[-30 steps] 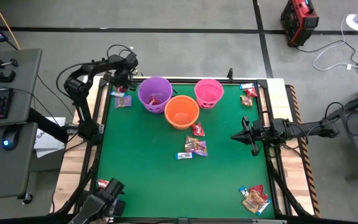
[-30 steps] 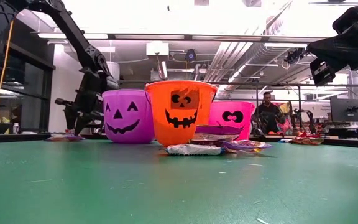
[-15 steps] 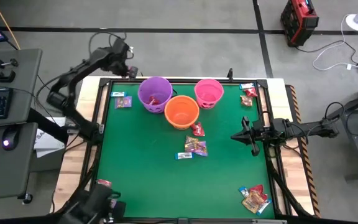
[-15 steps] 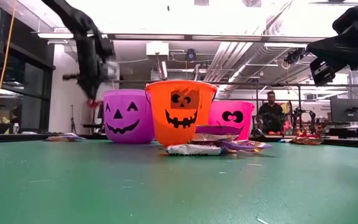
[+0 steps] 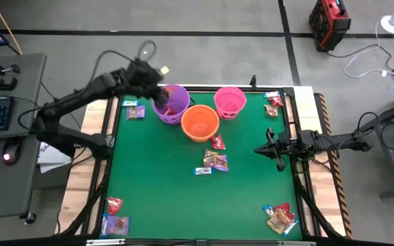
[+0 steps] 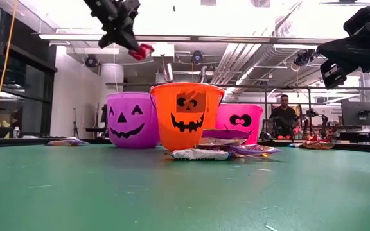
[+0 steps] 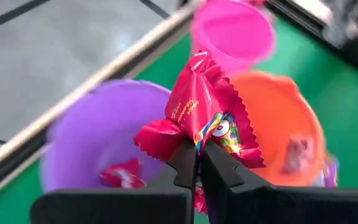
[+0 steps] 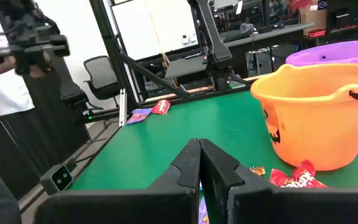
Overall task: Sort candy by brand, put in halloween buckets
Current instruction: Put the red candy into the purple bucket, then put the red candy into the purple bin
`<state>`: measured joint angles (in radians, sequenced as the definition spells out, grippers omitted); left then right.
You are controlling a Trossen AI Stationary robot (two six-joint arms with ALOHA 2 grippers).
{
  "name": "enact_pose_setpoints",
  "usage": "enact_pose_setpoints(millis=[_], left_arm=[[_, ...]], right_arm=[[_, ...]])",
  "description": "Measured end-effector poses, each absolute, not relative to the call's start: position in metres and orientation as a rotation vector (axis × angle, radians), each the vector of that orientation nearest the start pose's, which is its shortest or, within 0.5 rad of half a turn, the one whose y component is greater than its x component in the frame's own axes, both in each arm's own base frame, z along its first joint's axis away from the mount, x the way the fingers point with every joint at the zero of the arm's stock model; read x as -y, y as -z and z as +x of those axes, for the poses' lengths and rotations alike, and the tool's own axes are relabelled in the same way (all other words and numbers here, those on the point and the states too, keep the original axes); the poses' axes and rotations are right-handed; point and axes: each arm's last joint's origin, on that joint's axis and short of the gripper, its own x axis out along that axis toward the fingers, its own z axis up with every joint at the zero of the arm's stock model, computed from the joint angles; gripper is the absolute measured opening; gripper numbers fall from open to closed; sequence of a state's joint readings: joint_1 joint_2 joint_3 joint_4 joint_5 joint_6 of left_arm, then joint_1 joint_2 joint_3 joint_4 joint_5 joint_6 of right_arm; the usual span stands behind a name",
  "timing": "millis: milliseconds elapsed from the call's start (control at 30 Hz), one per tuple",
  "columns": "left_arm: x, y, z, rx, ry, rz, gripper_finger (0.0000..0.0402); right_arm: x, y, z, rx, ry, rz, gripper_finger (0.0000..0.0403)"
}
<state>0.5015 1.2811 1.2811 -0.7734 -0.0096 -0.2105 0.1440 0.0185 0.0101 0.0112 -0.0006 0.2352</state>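
Left gripper pinching red candy above purple bucket — one red sweet inside

No text or label can be read.

The print on the red candy pinched over the purple bucket is too smeared to read, and its lower end disappears behind the left gripper. A second red wrapper inside that bucket is only a blur. From table height, the orange bucket covers part of the pink bucket. Part of the purple bucket's left rim is hidden from above by the left arm. The wrappers in the corner piles are too small to tell brands.
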Motion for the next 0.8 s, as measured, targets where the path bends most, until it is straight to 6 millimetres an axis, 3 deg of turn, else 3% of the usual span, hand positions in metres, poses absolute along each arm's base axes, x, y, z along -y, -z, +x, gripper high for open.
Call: enact_pose_setpoints(millis=[133,333,600,800], left_arm=[[-0.109,-0.332,0.240,-0.766,-0.680,-0.282,0.0010],[-0.119,-0.330,0.236,-0.752,-0.738,-0.317,0.0080],[-0.122,-0.333,0.232,-0.730,-0.625,-0.452,0.0196],[-0.094,-0.348,0.229,-0.648,-0.465,-0.470,0.0222]], right_arm=[[-0.014,-0.167,0.097,-0.014,-0.144,0.235,0.0000],[-0.014,-0.167,0.097,-0.013,-0.144,0.235,0.0000],[-0.014,-0.167,0.097,-0.014,-0.144,0.235,0.0000],[-0.014,-0.167,0.097,-0.014,-0.144,0.235,0.0000]])
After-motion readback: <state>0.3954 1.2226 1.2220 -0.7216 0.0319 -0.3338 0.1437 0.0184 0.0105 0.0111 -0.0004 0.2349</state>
